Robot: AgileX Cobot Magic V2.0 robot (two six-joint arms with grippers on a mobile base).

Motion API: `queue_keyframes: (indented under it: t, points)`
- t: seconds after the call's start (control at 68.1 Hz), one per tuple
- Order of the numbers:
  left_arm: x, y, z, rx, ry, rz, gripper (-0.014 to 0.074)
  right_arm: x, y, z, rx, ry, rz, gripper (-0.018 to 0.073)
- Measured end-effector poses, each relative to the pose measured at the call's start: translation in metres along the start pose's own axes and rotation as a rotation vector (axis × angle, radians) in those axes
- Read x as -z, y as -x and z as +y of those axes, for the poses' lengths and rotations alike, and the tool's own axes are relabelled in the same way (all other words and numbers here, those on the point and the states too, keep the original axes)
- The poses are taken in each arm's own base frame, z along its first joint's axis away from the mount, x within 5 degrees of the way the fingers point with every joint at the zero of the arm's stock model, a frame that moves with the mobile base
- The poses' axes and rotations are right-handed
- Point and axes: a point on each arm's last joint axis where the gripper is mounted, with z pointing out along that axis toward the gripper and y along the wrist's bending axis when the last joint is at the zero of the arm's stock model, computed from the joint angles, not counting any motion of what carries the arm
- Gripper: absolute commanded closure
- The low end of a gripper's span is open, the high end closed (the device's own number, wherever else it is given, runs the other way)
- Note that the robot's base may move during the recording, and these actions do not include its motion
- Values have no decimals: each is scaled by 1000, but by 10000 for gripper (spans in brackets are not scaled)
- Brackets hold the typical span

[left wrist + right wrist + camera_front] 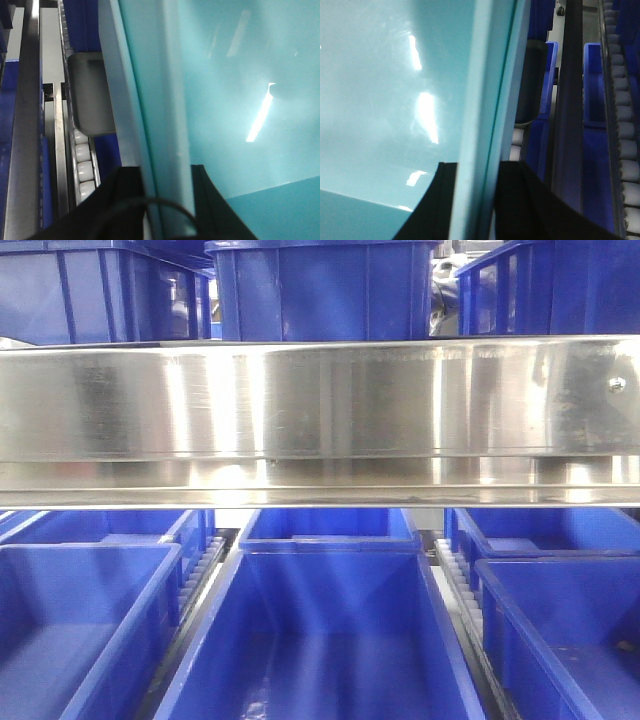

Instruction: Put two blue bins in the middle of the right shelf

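Observation:
A pale light-blue bin [240,75] fills the left wrist view. My left gripper [167,200] is shut on its thick left rim [165,125], one black finger [131,192] outside and one inside. The same pale bin [380,75] fills the right wrist view, where my right gripper [475,200] is shut on its right rim [487,100]. A thin dark seam runs along that rim; whether two bins are nested I cannot tell. The rack's broad shiny steel rail [320,410] crosses the front view, which shows neither the pale bin nor the grippers.
Dark royal-blue bins [330,640] sit in rows under the rail, and more [320,290] stand above it. White roller tracks [82,165] and a grey tray end [92,95] lie left of the pale bin. On its right are dark blue bins [592,85] and rollers [630,150].

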Motion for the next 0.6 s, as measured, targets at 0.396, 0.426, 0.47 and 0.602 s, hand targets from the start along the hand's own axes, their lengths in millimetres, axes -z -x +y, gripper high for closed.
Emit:
queue_keyframes:
  t: [0.396, 0.426, 0.47, 0.602]
  points:
    - [0, 1, 0, -2, -1, -8, 707, 0, 1, 0, -1, 0, -8, 715]
    - [0, 1, 0, -2, -1, -8, 707, 0, 1, 0, -1, 0, -8, 715]
    - [0, 1, 0, -2, -1, -8, 707, 0, 1, 0, -1, 0, -8, 715]
    - [0, 1, 0, -2, -1, -8, 707, 0, 1, 0, -1, 1, -12, 715]
